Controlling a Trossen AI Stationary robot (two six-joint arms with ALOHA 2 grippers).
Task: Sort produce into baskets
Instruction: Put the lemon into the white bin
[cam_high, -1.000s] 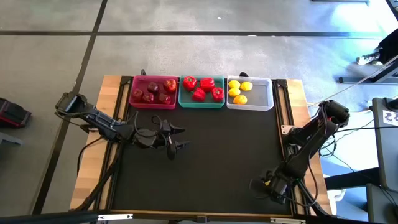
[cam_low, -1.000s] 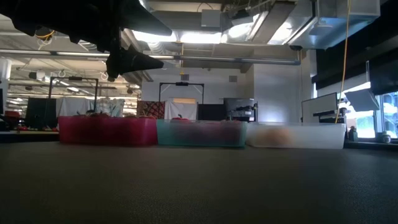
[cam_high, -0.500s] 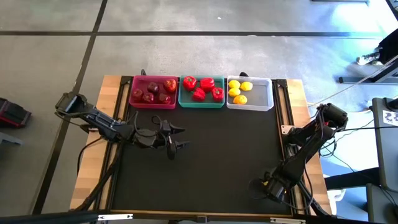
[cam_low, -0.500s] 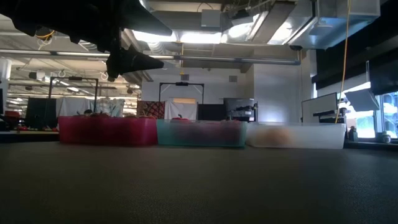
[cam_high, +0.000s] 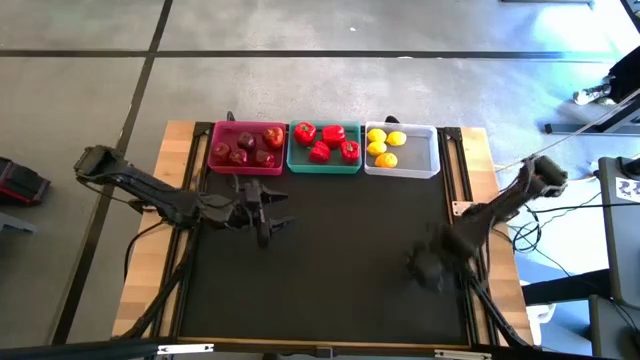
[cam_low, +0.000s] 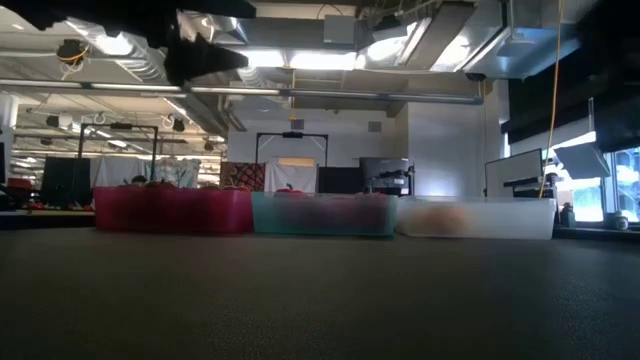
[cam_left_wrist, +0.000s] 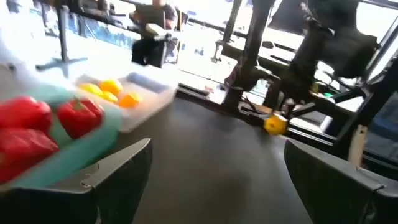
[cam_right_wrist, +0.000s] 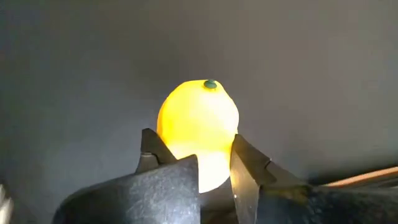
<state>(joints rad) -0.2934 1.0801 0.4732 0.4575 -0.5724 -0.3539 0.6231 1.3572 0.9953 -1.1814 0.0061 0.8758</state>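
Observation:
Three baskets stand in a row at the table's far edge. The pink one holds dark red apples, the teal one red peppers, and the white one four lemons. My right gripper, over the mat's near right part, is shut on another yellow lemon, which also shows in the left wrist view. My left gripper hovers open and empty in front of the pink basket, high above the mat. My right gripper pinches the lemon between its two fingers, which are on the sides of the end nearest the wrist. The lemon's green-tipped end points away from the fingers. Whether the lemon is clear of the mat I cannot tell.
The black mat lies bare between the baskets and the near edge. Wooden strips with metal rails run along the table's left and right sides. Room fittings show beyond the far edge in the low view.
My right gripper has shut on the lemon near the table's near right corner and has carried it toward the far edge and the table's middle. My left gripper has risen and shifted a little toward the baskets, staying open.

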